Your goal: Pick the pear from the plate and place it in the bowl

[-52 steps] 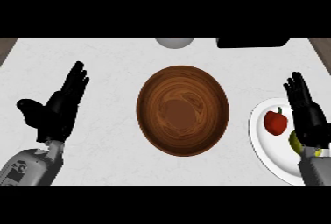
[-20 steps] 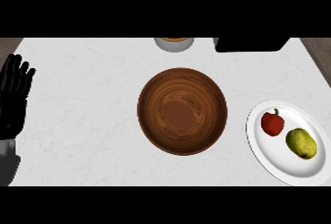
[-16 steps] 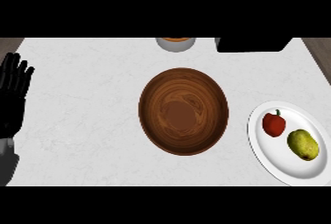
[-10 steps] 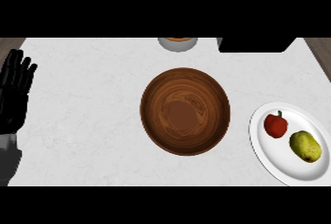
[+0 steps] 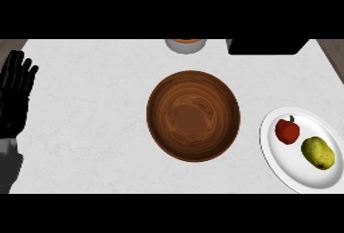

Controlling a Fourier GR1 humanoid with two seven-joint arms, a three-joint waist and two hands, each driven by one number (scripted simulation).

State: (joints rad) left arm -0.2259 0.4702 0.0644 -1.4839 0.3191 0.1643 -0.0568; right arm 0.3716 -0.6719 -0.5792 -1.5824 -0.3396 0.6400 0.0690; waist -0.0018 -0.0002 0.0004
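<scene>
Pear (image 5: 318, 153) lies on the white plate (image 5: 285, 166) at the view's right, on the side away from the brown wooden bowl (image 5: 161, 93), untouched, so the pick is not yet begun. My left hand (image 5: 16, 98) rests at the view's left edge, fingers straight, a little spread, pointing up, holding nothing, well apart from everything. My right hand shows nowhere, so I can't tell how its fingers stand. Judgement: the right hand is the one to use, since the plate is on its side. I'd come in from the lower right, drop over the pear and curl fingers and thumb round its middle. I'd keep off the red fruit (image 5: 287, 131) just beside it, nearer the bowl. Then lift clear of the plate rim, carry left, and let go low over the bowl's middle so the pear doesn't roll out. Containers: 1 bowl, centre of the counter (image 5: 94, 132), near the plate but apart, nothing in it. Plate holds 2 things, pear and red fruit. 1 small grey cup (image 5: 185, 47) at the top edge, something orange inside, partly cut off. Dark object (image 5: 265, 47) top right, can't tell what.
</scene>
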